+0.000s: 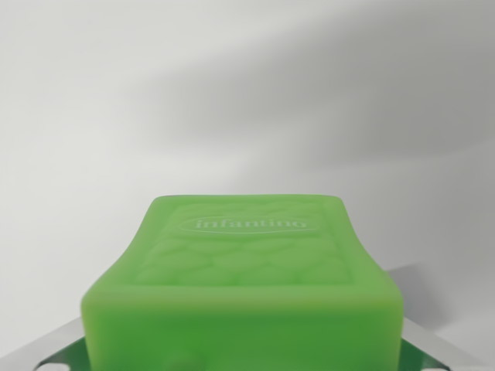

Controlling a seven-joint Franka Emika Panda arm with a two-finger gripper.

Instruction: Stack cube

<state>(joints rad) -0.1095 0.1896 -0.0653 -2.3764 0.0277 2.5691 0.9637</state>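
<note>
Item, nearest: claw (240,363). Only two grey metal slivers show at the bottom corners of the wrist view, one at its left, one at its right, each running under the green block. The fingertips themselves are hidden. The block sits squarely between the slivers and fills the bottom edge, so the claw looks to be clamped on it; that is a judgement, since no contact point is visible.

Item, next out: green soft toy cube (247,270). Bright green, rounded edges, blurred where it is closest to the camera. One broad face is turned up toward the lens, embossed with a pebbled pattern and an oval bearing the raised word "infantino". The lettering reads upright, its top toward the far edge. The block runs straight away from the claw, near edge wide, far edge narrower. Whether that is a true long axis or only perspective cannot be told.

Item, farthest: pale white table (232,93), plain, crossed by a soft diagonal shadow beyond the cube.

Progress, as judged: the cube appears to be in hand, so pick-up seems done. No second cube or stack is in sight anywhere ahead of the claw. Carrying, aligning over a base block and releasing all seem yet to do.
</note>
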